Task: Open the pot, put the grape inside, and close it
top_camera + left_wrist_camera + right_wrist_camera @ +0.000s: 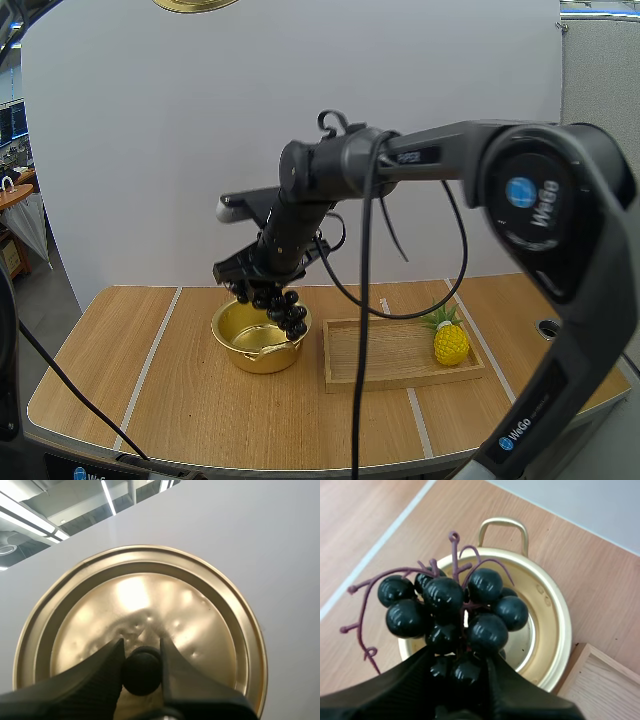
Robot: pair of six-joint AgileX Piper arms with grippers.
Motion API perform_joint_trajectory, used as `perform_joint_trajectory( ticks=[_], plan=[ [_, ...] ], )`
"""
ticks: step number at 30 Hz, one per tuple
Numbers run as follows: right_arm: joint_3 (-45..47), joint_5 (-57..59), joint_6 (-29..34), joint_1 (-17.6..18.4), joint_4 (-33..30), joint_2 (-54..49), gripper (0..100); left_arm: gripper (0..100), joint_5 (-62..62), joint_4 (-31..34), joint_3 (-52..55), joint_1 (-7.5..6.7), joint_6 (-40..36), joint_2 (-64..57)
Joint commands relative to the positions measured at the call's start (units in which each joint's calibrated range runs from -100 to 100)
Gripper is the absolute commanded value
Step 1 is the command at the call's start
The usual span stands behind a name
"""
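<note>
The right gripper (pixel 459 672) pinches the bunch of grapes (pixel 452 607) between its fingertips, hanging it just above the open gold pot (pixel 555 615), which stands left of the wooden tray (pixel 350 372). A good move is to lower the bunch straight down past the rim before releasing, so that no stem catches the wall. The left gripper (pixel 141 656) is closed on the black knob (pixel 141 674) of the lid (pixel 200 605), held high above the table.

Wooden table (pixel 180 400), rounded corners, pale stripes (pixel 150 360) running front to back. Plain white board (pixel 130 150) standing behind it. Grey partition (pixel 600 100) at right. Grey floor (pixel 40 295) beyond table's left edge.
</note>
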Motion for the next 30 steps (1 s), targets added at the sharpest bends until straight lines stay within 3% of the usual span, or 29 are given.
perform_joint_trajectory(
  ticks=[1,16,30],
  plan=[
    [-0.4,-3.7,0.4,0.1,-0.5,1.8,0,0,-2.6,-0.2,-0.5,-0.15,-0.7,-0.4],
    [-1.2,-14.0,0.4,0.1,-3.3,12.3,0,0,-2.6,-0.2,-0.5,-0.15,-0.7,-0.4],
    [-6.0,-9.8,0.8,0.1,-4.5,16.4,0,0,-2.6,-0.2,-0.5,-0.15,-0.7,-0.4]
  ],
)
